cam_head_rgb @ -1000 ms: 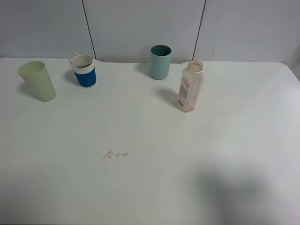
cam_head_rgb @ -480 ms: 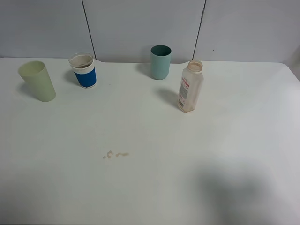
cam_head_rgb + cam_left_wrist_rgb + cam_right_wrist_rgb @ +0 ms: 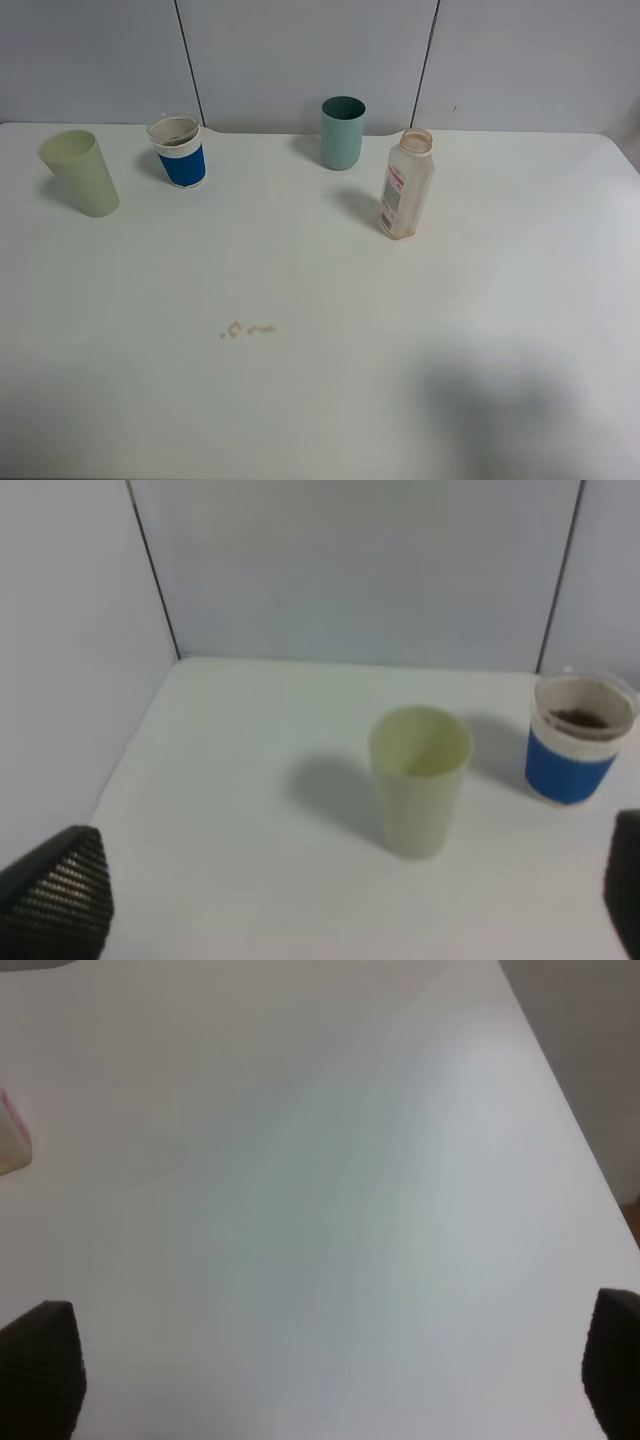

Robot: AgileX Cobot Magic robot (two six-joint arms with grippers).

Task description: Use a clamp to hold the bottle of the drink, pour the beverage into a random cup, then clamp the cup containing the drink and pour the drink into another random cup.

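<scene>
nothing is seen to have shifted since the earlier frames — the bottle is stood upright right of the teal cup, with the blue-and-white cup and the yellow-green cup well to its left. both the left gripper and the right gripper are spread wide with nothing grasped, only their fingertips being shown. the bottle is cut off at the right wrist view's edge — its contents cannot be made out.

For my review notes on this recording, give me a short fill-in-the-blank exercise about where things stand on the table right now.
1. The bottle stands upright with its cap ____.
2. The cup nearest the bottle is the ____ cup.
3. The blue-and-white cup stands between the teal cup and the ____ cup.
4. Small brown drops lie on the ____.

Missing words: off; teal; yellow-green; table
</scene>
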